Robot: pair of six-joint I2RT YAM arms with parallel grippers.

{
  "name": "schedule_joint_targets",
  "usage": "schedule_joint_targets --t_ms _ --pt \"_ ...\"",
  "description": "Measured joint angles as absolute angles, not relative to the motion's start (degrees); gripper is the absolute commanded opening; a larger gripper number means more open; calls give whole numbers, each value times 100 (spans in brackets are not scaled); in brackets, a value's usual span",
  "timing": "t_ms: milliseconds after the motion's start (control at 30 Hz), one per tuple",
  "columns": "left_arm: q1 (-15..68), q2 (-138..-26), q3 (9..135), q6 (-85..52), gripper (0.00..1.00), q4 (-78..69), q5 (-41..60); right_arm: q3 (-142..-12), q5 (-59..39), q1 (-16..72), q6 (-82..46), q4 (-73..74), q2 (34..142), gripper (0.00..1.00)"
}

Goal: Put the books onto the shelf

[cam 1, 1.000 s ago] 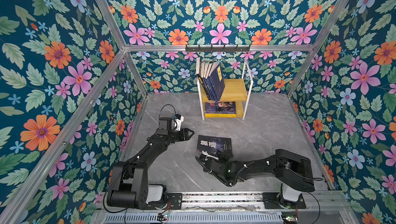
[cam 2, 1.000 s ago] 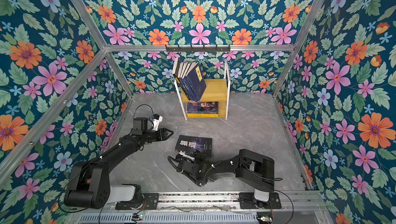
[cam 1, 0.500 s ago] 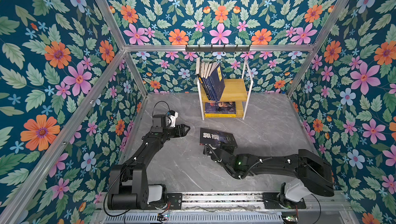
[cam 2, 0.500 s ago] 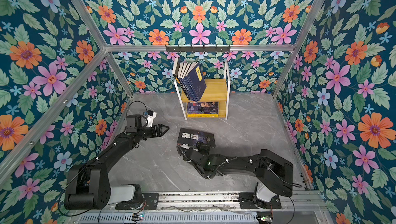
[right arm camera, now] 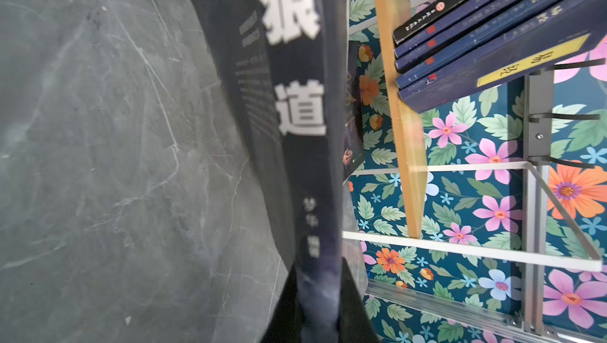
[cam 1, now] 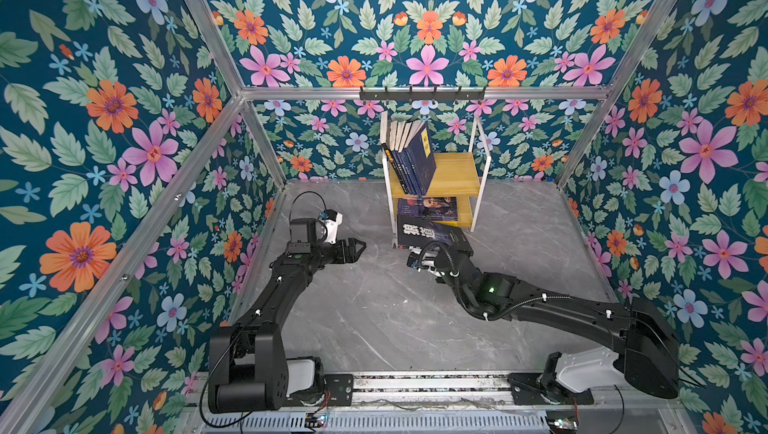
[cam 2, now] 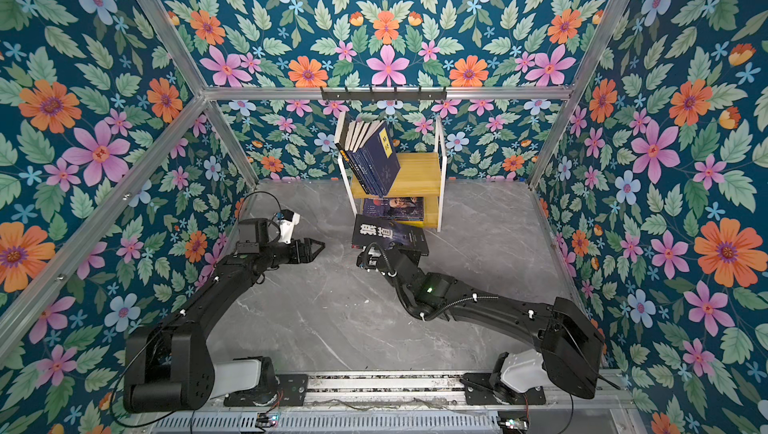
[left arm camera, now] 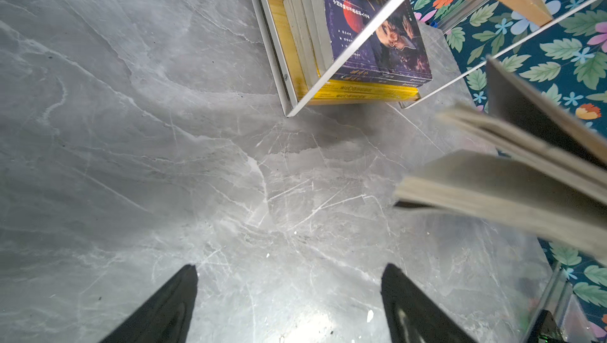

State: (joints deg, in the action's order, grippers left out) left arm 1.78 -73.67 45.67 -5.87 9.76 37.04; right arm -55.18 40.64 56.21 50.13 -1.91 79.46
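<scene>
White characters, 狼道, were read on the black book [cam 1: 428,233], which was clamped at one end of its spine by the closed right gripper [cam 1: 432,252] and held tilted above the table [cam 1: 374,311], its far edge just before the lower board of the shelf [cam 1: 457,174]. One shelf with two boards was counted. About five books [cam 1: 409,162] were leaned together on the upper board, the front navy one bearing a yellow label [right arm camera: 532,59] read as 易经. A flat stack [cam 1: 428,208] was seen on the lower board. The left gripper [cam 1: 356,250] was spread wide and empty, apart from the shelf.
</scene>
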Motion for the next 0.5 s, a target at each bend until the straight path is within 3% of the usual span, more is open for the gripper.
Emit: schedule_joint_targets --t_ms 200,500 --pt "150 -7299 4545 -456 97 1074 3699 -5636 4071 5404 5330 86 8049 0" --pt "150 -7240 4517 -392 97 1087 3750 -5881 4101 5142 5660 276 8390 0"
